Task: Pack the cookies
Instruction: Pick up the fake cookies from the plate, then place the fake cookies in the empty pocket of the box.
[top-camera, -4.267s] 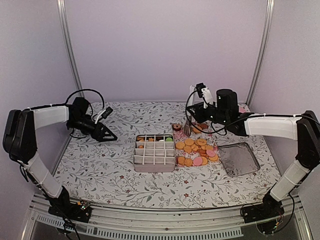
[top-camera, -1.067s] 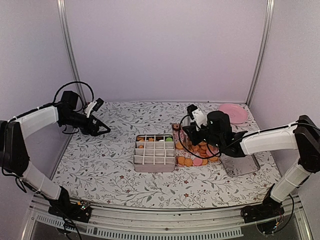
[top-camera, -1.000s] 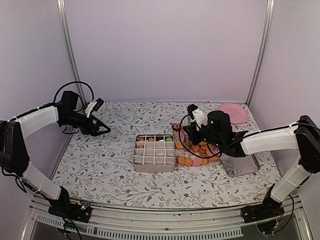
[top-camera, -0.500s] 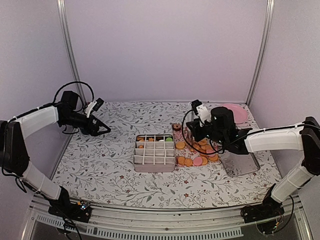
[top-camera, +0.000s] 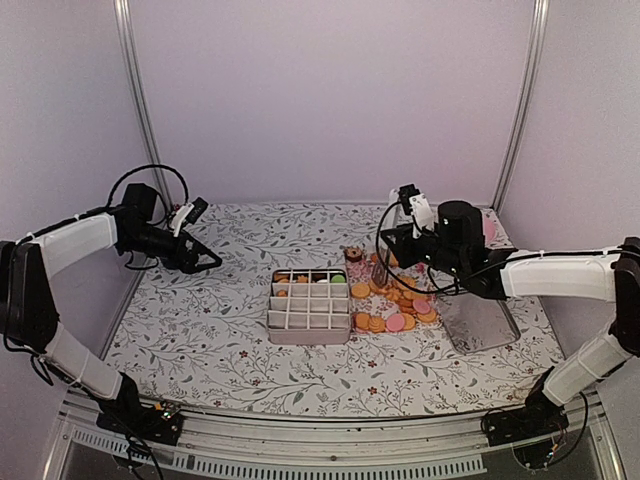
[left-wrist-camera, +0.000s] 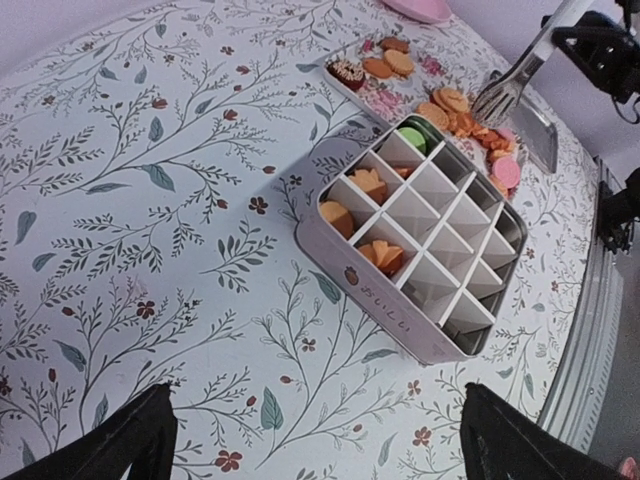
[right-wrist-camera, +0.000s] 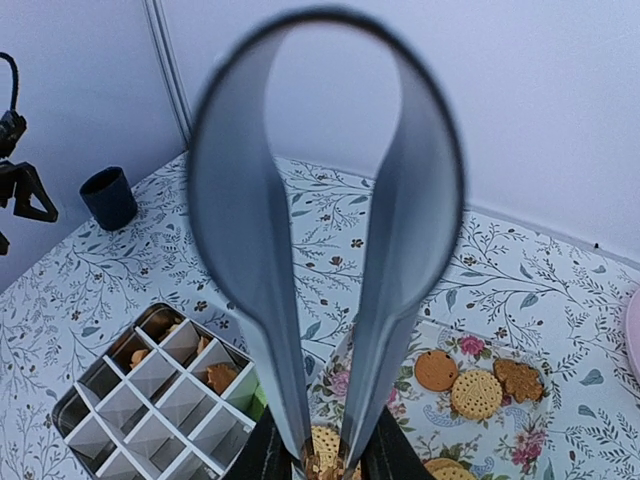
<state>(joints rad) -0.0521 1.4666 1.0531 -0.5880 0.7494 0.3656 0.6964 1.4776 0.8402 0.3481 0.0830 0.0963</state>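
The cookies (top-camera: 395, 303) lie in an orange and pink heap right of a grey grid tin (top-camera: 309, 305) (left-wrist-camera: 420, 240); a few sit in its back cells (left-wrist-camera: 368, 186) and the left cell of the next row, and the other cells are bare. My right gripper (top-camera: 400, 248) (right-wrist-camera: 320, 455) is shut on metal tongs (right-wrist-camera: 325, 230), whose forked tips (top-camera: 379, 270) (left-wrist-camera: 510, 88) hang just above the heap's back edge. A tan cookie (right-wrist-camera: 322, 452) shows between the tong arms; I cannot tell if it is held. My left gripper (top-camera: 205, 262) (left-wrist-camera: 320, 450) stands open over bare cloth at the far left.
A floral tray (right-wrist-camera: 395, 355) behind the heap carries more biscuits (right-wrist-camera: 472, 393). The tin's lid (top-camera: 478, 320) lies right of the heap. A pink plate (top-camera: 487, 228) sits at the back right, partly behind my right arm. A black cup (right-wrist-camera: 108, 197) stands at the far left.
My right arm has dipped toward the heap and come back up, carrying the tongs. The left arm has moved a little.
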